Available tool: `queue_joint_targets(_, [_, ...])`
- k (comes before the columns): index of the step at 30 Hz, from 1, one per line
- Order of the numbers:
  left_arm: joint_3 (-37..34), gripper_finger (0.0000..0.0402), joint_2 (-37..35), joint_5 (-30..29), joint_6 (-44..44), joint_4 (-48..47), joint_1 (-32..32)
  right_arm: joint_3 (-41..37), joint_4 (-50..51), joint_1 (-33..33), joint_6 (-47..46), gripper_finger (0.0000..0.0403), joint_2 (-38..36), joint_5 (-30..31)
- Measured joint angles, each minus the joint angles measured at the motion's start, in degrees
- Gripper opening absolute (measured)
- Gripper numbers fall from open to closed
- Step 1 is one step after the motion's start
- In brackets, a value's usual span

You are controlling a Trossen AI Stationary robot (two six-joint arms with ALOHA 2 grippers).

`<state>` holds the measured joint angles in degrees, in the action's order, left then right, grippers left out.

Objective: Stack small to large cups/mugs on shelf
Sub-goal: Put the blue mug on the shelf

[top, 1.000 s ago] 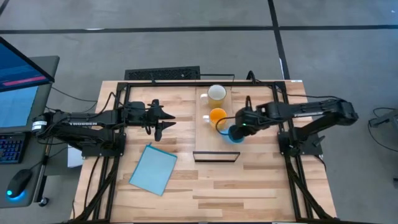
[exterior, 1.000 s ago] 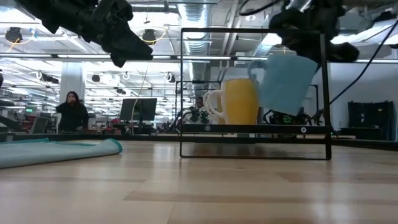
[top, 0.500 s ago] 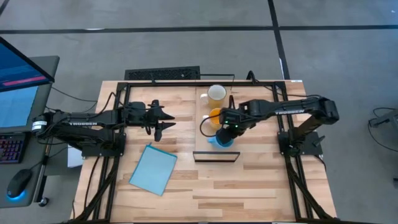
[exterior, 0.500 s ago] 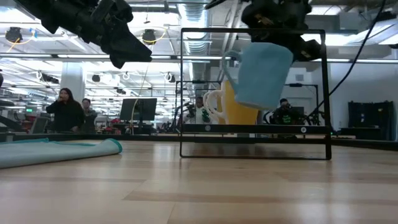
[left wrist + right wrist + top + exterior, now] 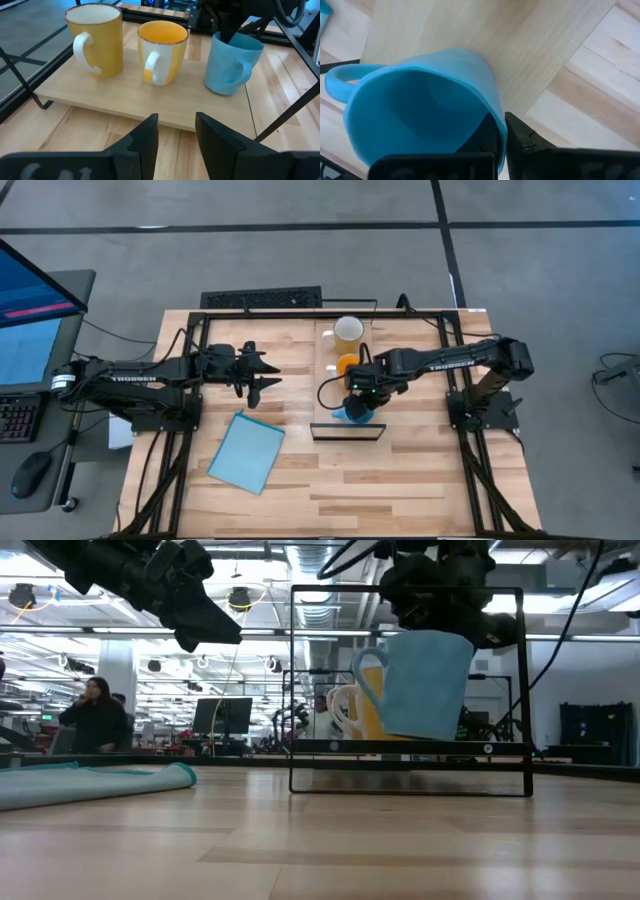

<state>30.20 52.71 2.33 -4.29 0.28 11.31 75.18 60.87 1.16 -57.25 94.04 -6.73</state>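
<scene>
The light-wood shelf (image 5: pixel 328 408) lies on the table with the pale yellow mug (image 5: pixel 348 330) at its far end. The orange mug (image 5: pixel 349 363) stands just nearer on it. My right gripper (image 5: pixel 360 392) is shut on the bright blue mug (image 5: pixel 355 410) over the shelf's near end. In the left wrist view the mugs show in a row: yellow (image 5: pixel 95 40), orange (image 5: pixel 161 51), blue (image 5: pixel 232 62). My left gripper (image 5: pixel 255 386) is open and hovers over the table to the left of the shelf. My right gripper holds the blue mug by its rim wall (image 5: pixel 496 120), on the side away from the handle (image 5: pixel 337 77). One finger (image 5: pixel 487 132) is inside and the other (image 5: pixel 522 137) outside. It comes from above, pointing down. The mug is tilted, its base close over the shelf (image 5: pixel 150 97); whether it touches I cannot tell.
A flat light-blue sheet (image 5: pixel 247 452) lies on the table near the left arm. A black wire frame (image 5: pixel 408 690) stands upright around the shelf's near end. Bare table wood stretches along the near edge. People show in the room behind (image 5: pixel 95 720).
My right gripper has carried the blue mug from beside the shelf's right edge toward the left, over the shelf's near end, and then down. The mug has come closer to the board and less tilted. The left arm has kept still.
</scene>
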Motion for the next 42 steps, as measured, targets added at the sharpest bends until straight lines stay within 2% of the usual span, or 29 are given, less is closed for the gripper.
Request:
queue_joint_targets(11, [0.00, 0.0121, 0.00, 0.04, 0.13, 0.02, 0.00, -0.02, -1.59, 0.13, -7.24, 0.0023, 0.02, 0.80])
queue_joint_targets(15, [0.00, 0.0121, 0.00, 0.07, 0.15, 0.02, 0.00, -0.02, -1.55, 0.38, -7.26, 0.0024, 0.02, 0.69])
queue_joint_targets(23, [0.00, 0.0121, 0.00, 0.26, 0.13, 0.02, 0.00, -0.02, -1.63, 0.21, -7.18, 0.0056, 0.02, 0.77])
queue_joint_targets(42, [0.00, 0.0121, 0.00, 0.24, 0.09, 0.02, 0.00, -0.08, -4.17, 0.23, -6.80, 0.0062, 0.02, 0.58])
